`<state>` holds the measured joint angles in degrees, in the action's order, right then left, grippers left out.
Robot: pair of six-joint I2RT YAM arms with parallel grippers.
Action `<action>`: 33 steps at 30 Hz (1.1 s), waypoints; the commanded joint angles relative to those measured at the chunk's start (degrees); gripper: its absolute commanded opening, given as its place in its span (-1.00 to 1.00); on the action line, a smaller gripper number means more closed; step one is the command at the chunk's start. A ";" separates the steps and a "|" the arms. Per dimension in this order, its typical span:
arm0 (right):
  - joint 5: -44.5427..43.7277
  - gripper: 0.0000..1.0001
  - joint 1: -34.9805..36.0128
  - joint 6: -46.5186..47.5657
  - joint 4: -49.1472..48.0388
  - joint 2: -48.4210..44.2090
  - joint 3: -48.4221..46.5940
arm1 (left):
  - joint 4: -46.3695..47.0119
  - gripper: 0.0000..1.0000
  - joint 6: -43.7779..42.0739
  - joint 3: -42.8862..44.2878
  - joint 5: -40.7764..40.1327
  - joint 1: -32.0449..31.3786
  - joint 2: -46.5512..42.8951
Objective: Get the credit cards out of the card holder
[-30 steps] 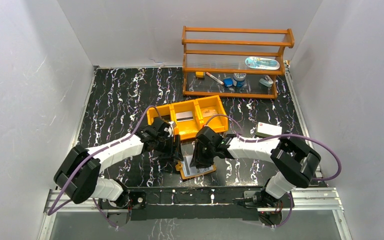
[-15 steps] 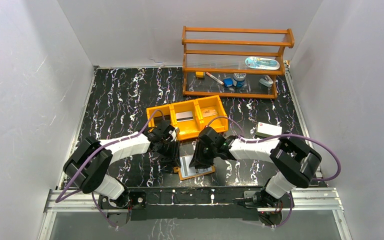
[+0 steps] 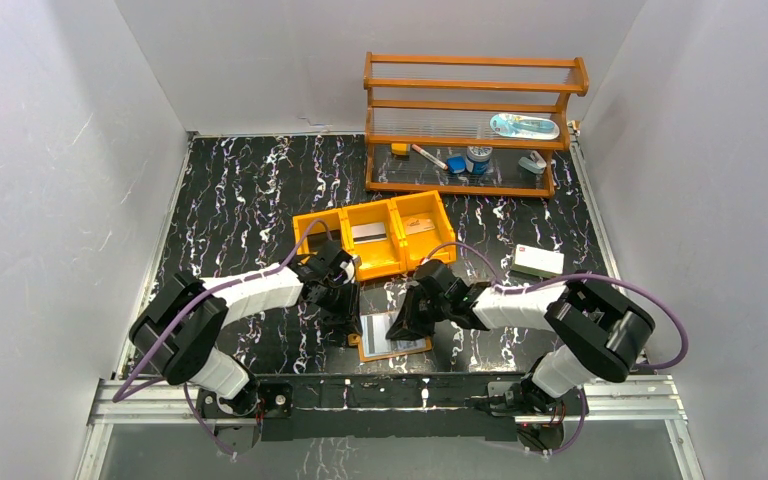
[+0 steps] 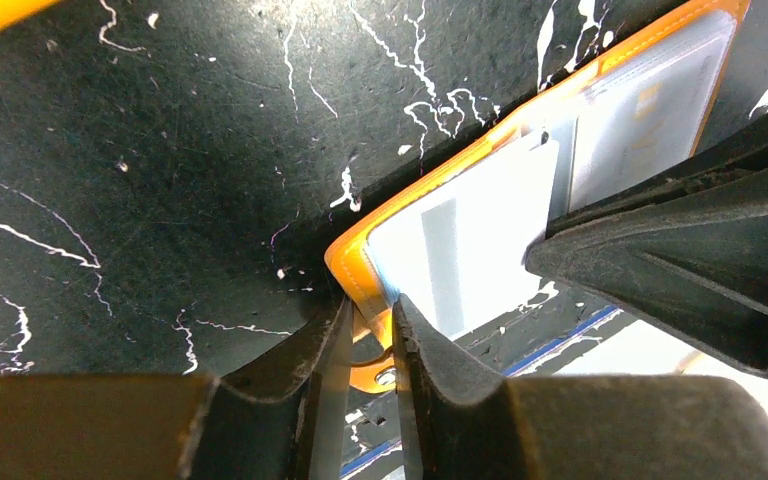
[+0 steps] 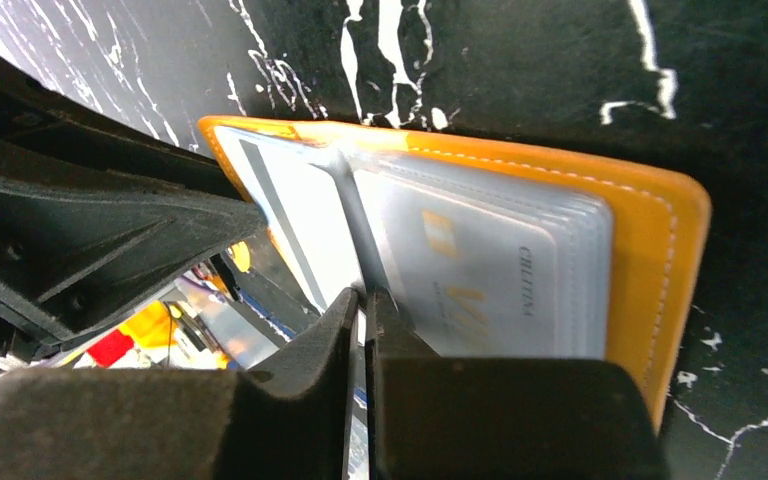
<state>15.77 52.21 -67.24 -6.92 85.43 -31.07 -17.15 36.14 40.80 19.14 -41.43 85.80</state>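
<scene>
The orange-tan card holder [image 3: 393, 348] lies open on the black table near the front edge. It also shows in the left wrist view [image 4: 357, 262] and the right wrist view [image 5: 650, 235]. My left gripper [image 3: 346, 312] [image 4: 370, 335] is closing on the holder's orange edge by the snap tab. My right gripper [image 3: 406, 322] [image 5: 365, 300] is shut on the thin edge of a whitish credit card with a dark stripe [image 5: 295, 215] [image 4: 460, 245], which stands up from the pale pockets. More credit cards [image 5: 480, 270] sit stacked in the pockets.
An orange three-compartment tray [image 3: 312, 228] with flat items lies just behind the grippers. A white box with a red mark [image 3: 538, 261] lies to the right. A wooden shelf [image 3: 470, 125] with small items stands at the back right.
My right gripper has turned a little, almost in place. My left gripper has moved slightly toward the front and down onto the holder's left edge. The holder's inside shows more.
</scene>
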 commanded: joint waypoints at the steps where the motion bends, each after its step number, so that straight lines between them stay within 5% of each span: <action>1: 2.51 -0.82 -0.17 -0.75 -6.62 -1.27 0.42 | -1.83 -0.61 -0.69 -0.91 -3.13 -1.28 2.66; 6: 1.19 -1.00 -1.57 0.55 -4.38 -4.58 1.95 | -2.80 -0.74 -1.03 -1.24 -5.79 -1.72 3.98; 13: 0.03 -0.95 -3.86 2.60 -1.27 -10.08 5.74 | -3.20 -0.80 -1.55 -1.37 -7.70 -2.16 4.44; 16: 1.73 -0.91 -3.91 2.60 -2.70 -7.47 5.15 | -3.86 -0.63 -1.27 0.54 -7.52 -2.21 2.67; 23: 2.58 -0.90 -4.04 0.21 -4.91 -3.78 6.50 | -4.03 0.16 0.31 4.20 -7.53 -2.25 -4.71; 33: 2.44 -0.89 -4.13 -0.16 -5.21 -3.47 6.68 | -7.33 0.22 -3.38 6.77 -10.12 -6.10 3.46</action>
<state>18.87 48.38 -67.29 -11.62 81.80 -25.28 -20.69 34.79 45.43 11.97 -44.73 85.93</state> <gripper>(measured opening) 0.055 0.606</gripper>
